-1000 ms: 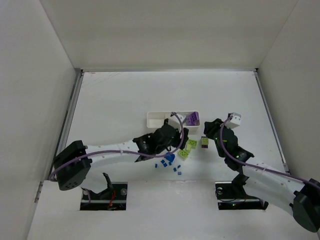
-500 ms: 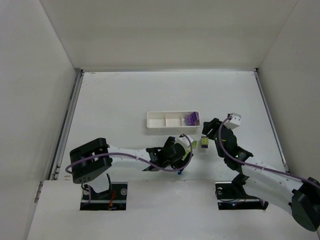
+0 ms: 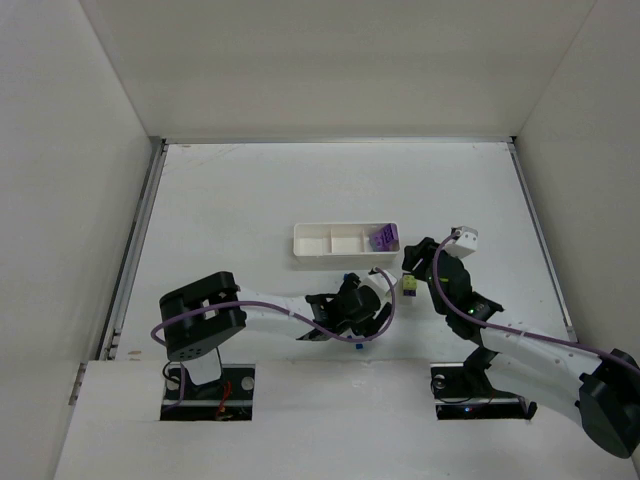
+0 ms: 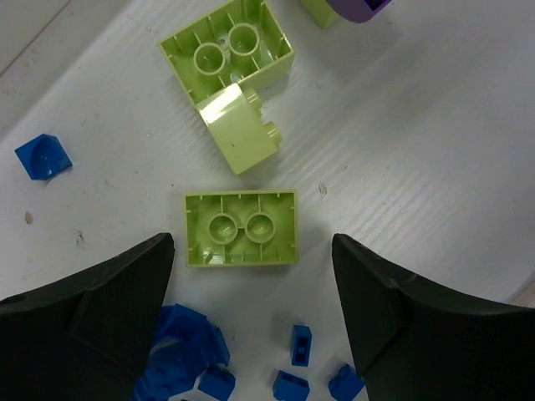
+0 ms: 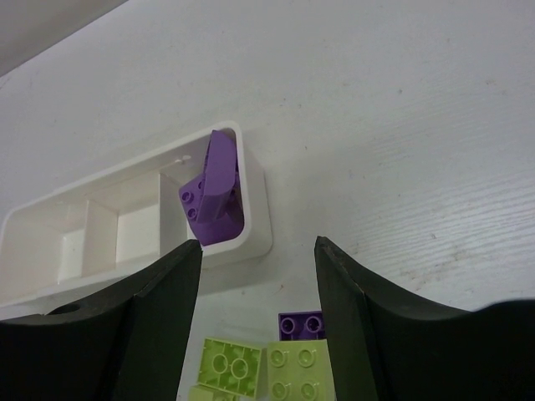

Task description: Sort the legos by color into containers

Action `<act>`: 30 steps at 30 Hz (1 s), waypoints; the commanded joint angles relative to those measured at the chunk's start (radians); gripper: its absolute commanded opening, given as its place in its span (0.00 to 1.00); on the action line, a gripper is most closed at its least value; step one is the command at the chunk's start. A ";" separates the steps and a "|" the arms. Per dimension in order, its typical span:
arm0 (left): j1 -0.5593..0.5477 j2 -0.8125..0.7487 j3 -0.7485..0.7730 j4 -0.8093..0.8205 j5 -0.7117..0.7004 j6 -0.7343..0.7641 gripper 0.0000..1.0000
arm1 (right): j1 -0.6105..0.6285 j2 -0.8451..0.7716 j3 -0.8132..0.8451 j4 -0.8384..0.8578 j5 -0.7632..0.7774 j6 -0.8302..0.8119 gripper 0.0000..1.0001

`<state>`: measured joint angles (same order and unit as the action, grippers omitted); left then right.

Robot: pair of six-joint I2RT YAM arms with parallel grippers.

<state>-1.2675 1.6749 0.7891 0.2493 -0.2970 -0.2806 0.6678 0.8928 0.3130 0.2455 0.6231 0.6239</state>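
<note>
Lime green brick (image 4: 241, 227), hollow side up on the table (image 4: 435, 167), squarely between the spread fingers of the left gripper (image 4: 251, 255), touched by neither. Probably light, rigid and slick-walled. Best pinched low on two opposite flat walls, lest it squirt out. Just beyond, two more lime green bricks (image 4: 238, 125), touching each other. Nearer, a scatter of blue bits (image 4: 292, 368). Well apart, the white tray (image 5: 125, 171), with a purple brick (image 5: 216, 192) in its right-end compartment. Near that end, the right gripper (image 5: 257, 244), open, holding nothing.
</note>
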 commanded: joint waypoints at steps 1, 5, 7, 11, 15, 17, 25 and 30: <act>0.004 0.022 0.041 0.033 -0.021 0.018 0.72 | 0.005 -0.002 0.015 0.049 -0.005 -0.013 0.63; 0.004 0.016 0.039 0.041 -0.056 0.020 0.50 | 0.005 -0.020 0.015 0.037 -0.002 -0.016 0.63; 0.007 -0.016 0.027 0.047 -0.088 0.024 0.39 | 0.011 -0.057 0.009 0.012 0.000 -0.007 0.63; 0.029 -0.150 -0.029 0.057 -0.105 0.034 0.34 | 0.069 -0.120 0.003 -0.047 -0.002 0.028 0.56; 0.096 -0.305 -0.099 0.053 -0.079 0.008 0.34 | 0.161 -0.117 0.037 -0.155 0.000 0.040 0.40; 0.150 -0.372 -0.135 0.054 -0.051 -0.017 0.35 | 0.222 -0.094 0.063 -0.216 -0.006 0.040 0.38; 0.334 -0.423 -0.126 0.051 -0.025 -0.104 0.35 | 0.371 0.098 0.149 -0.302 -0.010 0.091 0.69; 0.437 -0.390 -0.073 0.045 -0.024 -0.138 0.35 | 0.394 0.241 0.201 -0.296 -0.026 0.100 0.70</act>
<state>-0.8890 1.2682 0.6556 0.2810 -0.3248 -0.3737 1.0447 1.0588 0.4461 -0.0418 0.6033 0.7048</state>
